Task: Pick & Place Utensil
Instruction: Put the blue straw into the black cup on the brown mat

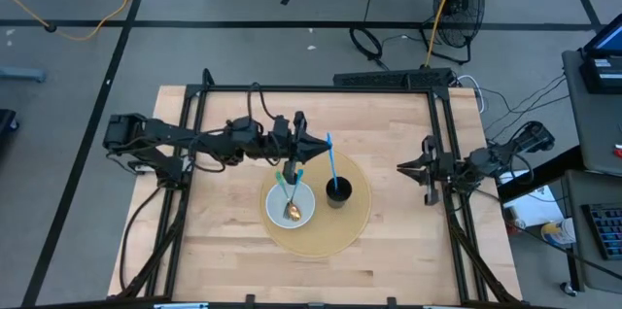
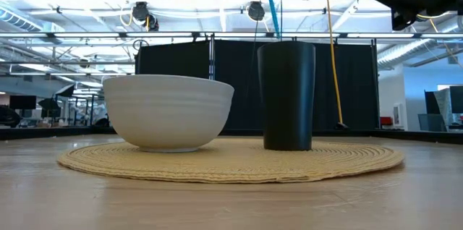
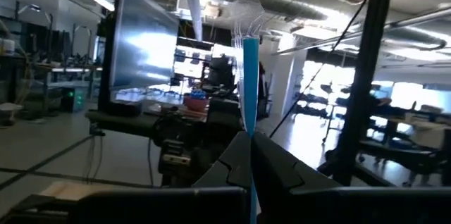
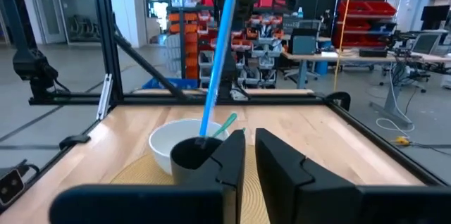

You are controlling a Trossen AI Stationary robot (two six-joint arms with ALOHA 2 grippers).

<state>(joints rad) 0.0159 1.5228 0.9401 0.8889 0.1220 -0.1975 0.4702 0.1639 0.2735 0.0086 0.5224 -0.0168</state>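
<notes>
A blue-handled utensil [image 1: 331,161] with a clear head [image 3: 246,14] stands almost upright, its lower end inside the black cup [image 1: 337,191] on the round woven mat [image 1: 355,223]. My left gripper [image 1: 313,147] is shut on it above the cup. Left of the cup on the mat is a white bowl [image 1: 292,204], holding a gold spoon [image 1: 292,212] and a teal-handled utensil [image 1: 288,183]. My right gripper [image 1: 403,167] waits, shut, right of the mat and touches nothing. In the right wrist view the blue handle [image 4: 215,62] slants down into the cup [image 4: 190,155]. My left gripper pinches the blue utensil's handle [image 3: 250,129] between its two fingers, below the clear head. The fingers come level from the table's left and lie across the handle. The utensil stands slightly tilted, head up, and its lower end [image 4: 204,134] reaches into the cup's mouth.
A black frame [image 1: 321,89] runs round the table's left, far and right sides. The bowl [image 2: 168,113] and cup [image 2: 287,94] stand close together on the mat [image 2: 231,159]. Bare wood [image 1: 224,251] lies around the mat toward the near edge.
</notes>
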